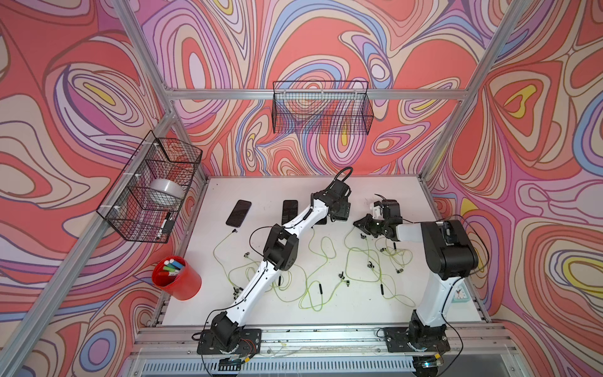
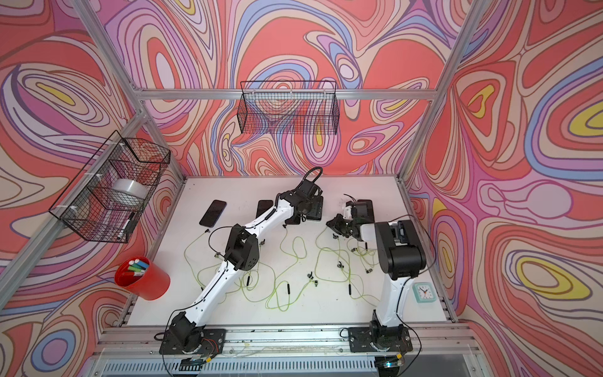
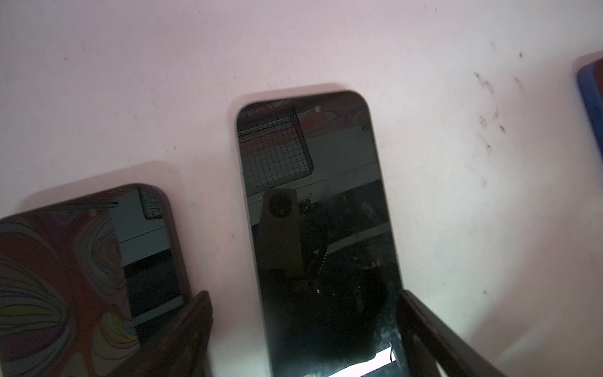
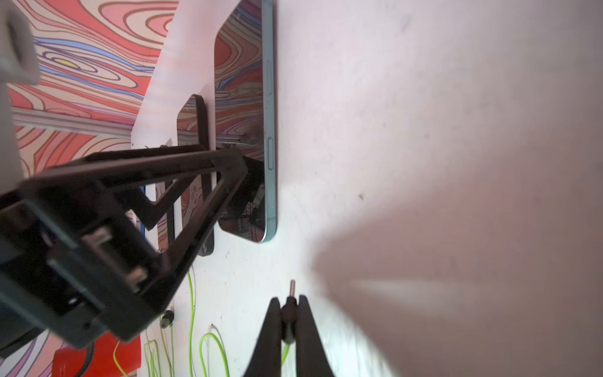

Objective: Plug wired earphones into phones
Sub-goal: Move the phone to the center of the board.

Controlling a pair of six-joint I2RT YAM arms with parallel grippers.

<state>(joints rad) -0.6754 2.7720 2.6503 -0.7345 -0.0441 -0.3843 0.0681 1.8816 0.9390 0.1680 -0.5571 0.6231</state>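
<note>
Plug (image 4: 289, 310) in right claw (image 4: 289, 298), apart from phone's (image 4: 241, 98) edge.

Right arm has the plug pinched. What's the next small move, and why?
Probably close the left gripper on the phone it straddles: a gap shows beside one finger, so the phone could slide when the right gripper pushes its plug in.

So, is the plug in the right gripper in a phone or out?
Out. The right gripper is shut on the plug; its bare metal tip shows, with a gap between it and the nearest phone.
</note>
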